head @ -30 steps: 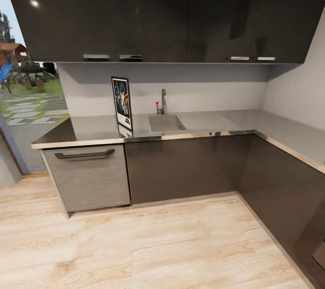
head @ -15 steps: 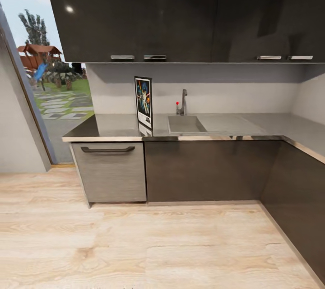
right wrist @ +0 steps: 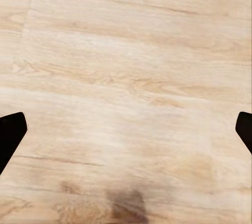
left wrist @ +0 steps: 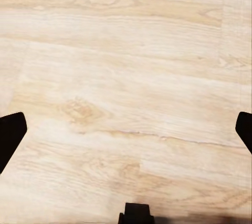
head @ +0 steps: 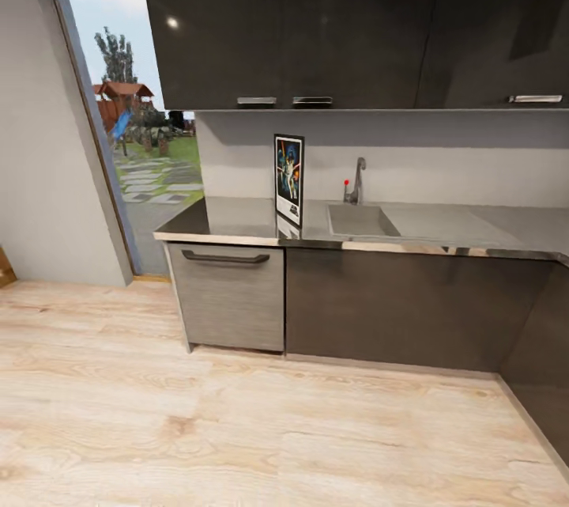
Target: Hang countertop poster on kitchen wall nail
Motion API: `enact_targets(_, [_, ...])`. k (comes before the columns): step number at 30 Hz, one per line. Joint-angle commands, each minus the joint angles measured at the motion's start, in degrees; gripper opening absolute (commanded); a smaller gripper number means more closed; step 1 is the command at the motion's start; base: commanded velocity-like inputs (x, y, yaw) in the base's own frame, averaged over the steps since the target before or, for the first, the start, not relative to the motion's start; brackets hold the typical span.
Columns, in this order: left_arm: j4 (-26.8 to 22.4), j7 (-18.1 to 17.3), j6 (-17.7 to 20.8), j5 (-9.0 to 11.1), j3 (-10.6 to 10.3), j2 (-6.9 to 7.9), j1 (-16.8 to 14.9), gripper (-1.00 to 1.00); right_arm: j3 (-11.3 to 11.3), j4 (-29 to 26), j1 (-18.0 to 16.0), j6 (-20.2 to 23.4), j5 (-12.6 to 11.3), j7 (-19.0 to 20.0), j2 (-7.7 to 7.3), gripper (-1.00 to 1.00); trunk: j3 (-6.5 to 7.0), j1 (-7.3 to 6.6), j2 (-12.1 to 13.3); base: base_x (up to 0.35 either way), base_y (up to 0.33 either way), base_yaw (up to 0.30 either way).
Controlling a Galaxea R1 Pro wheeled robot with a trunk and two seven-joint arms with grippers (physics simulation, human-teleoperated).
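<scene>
- The poster (head: pixel 289 179) stands tall on the countertop (head: pixel 237 218), far ahead of both arms
- Left gripper (left wrist: pixel 126 129) and right gripper (right wrist: pixel 126 129) point at the floor (head: pixel 158 412), jaws spread, holding nothing

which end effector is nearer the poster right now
Cannot tell: neither is clearly nearer. The poster stands upright on the kitchen countertop, across the floor. The left end effector and right end effector both hang open over the wooden floor, away from it.

Pale wood floor (head: pixel 237 428); glossy dark wall cupboards (head: pixel 348 24); glass door (head: pixel 130 111) onto sunlit garden; grey wall (head: pixel 39 135).
</scene>
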Motion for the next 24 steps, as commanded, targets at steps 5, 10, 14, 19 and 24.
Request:
enact_targets(5, [-0.05, 0.0, -0.09, 0.01, 0.04, -0.01, 0.01, 1.0, 0.04, 0.05, -0.03, -0.17, 0.07, -0.04, -0.01, 1.0, -0.05, 0.0, -0.02, 0.0, 0.0, 0.282])
enact_targets(10, [-0.05, 0.0, -0.09, 0.01, 0.04, -0.01, 0.01, 1.0, 0.04, 0.09, -0.03, -0.16, 0.07, -0.04, -0.01, 1.0, -0.05, 0.0, -0.02, 0.0, 0.0, 0.282])
enact_targets(14, [-0.05, 0.0, -0.09, 0.01, 0.04, -0.01, 0.01, 1.0, 0.04, 0.09, -0.03, -0.09, 0.05, -0.02, -0.01, 1.0, -0.07, 0.0, -0.02, 0.0, 0.0, 0.276])
enact_targets(19, [-0.05, 0.0, -0.09, 0.01, 0.04, -0.01, 0.01, 1.0, 0.04, 0.28, -0.03, -0.01, -0.02, 0.23, -0.1, 1.0, -0.11, 0.0, -0.02, 0.0, 0.0, 0.133])
enact_targets(24, [-0.05, 0.0, -0.09, 0.01, 0.04, -0.01, 0.01, 1.0, -0.07, 0.26, -0.03, 0.02, -0.02, 0.3, -0.29, 1.0, -0.11, 0.0, -0.02, 0.0, 0.0, 0.019])
